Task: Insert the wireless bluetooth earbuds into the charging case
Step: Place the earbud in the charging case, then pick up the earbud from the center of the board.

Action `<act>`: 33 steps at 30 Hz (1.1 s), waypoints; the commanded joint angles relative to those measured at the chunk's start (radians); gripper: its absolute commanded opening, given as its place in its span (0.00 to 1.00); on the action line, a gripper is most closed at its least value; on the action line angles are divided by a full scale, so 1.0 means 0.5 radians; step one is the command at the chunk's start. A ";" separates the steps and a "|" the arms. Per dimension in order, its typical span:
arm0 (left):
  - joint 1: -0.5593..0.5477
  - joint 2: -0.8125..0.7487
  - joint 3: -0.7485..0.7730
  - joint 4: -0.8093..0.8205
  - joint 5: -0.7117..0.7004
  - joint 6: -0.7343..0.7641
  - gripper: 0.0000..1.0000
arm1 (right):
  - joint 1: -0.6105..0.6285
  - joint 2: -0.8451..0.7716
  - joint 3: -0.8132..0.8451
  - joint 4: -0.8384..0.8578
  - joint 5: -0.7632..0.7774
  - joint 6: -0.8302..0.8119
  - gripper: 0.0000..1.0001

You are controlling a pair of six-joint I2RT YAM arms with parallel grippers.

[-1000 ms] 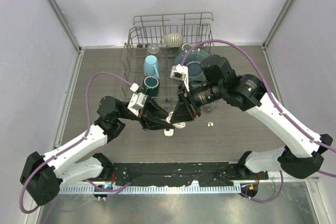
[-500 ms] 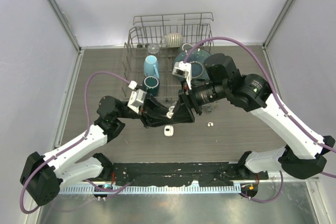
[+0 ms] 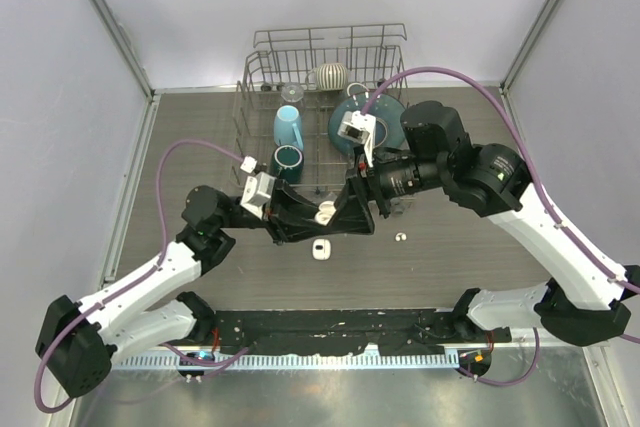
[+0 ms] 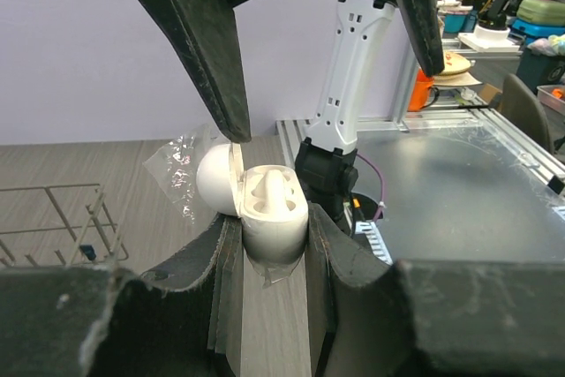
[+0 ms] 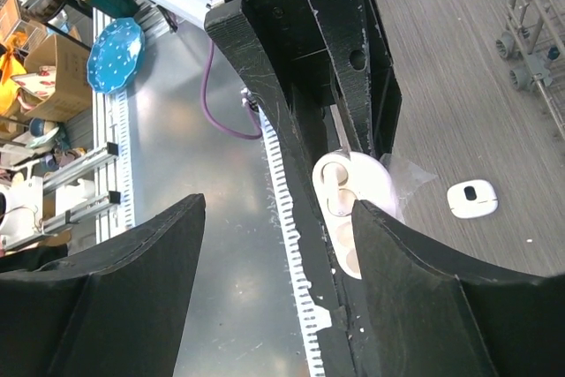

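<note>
My left gripper (image 3: 322, 215) is shut on an open white charging case (image 3: 326, 212) and holds it above the table. In the left wrist view the case (image 4: 274, 214) sits upright between my fingers (image 4: 340, 253), its lid (image 4: 216, 178) tipped back to the left. My right gripper (image 3: 354, 213) is open and empty, its fingers (image 4: 212, 50) on either side of the case, one tip at the lid's hinge. In the right wrist view the case (image 5: 349, 205) lies beside the right finger (image 5: 415, 297). Two tiny white earbuds lie on the table. The other earbuds are not visible.
A second white case (image 3: 321, 251) lies shut on the table just in front of the grippers, also in the right wrist view (image 5: 473, 199). A wire dish rack (image 3: 320, 77) with a blue cup (image 3: 288, 125), a teal mug (image 3: 288, 159) and dark dishes stands behind.
My left gripper has kept the open case at about the same height above the table. My right gripper has risen slightly, opening around the case.
</note>
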 commanded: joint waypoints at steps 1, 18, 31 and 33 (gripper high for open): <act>-0.029 -0.140 0.006 -0.007 -0.021 0.163 0.00 | -0.030 -0.079 0.009 0.189 0.137 -0.017 0.73; -0.029 -0.401 -0.101 -0.342 -0.576 0.455 0.00 | -0.098 -0.484 -0.362 0.361 0.975 0.204 0.72; -0.029 -0.429 -0.025 -0.415 -0.573 0.458 0.00 | -0.739 -0.613 -0.672 0.254 1.024 0.464 0.70; -0.026 -0.441 -0.009 -0.455 -0.555 0.449 0.00 | -0.794 -0.628 -0.715 0.244 1.045 0.480 0.70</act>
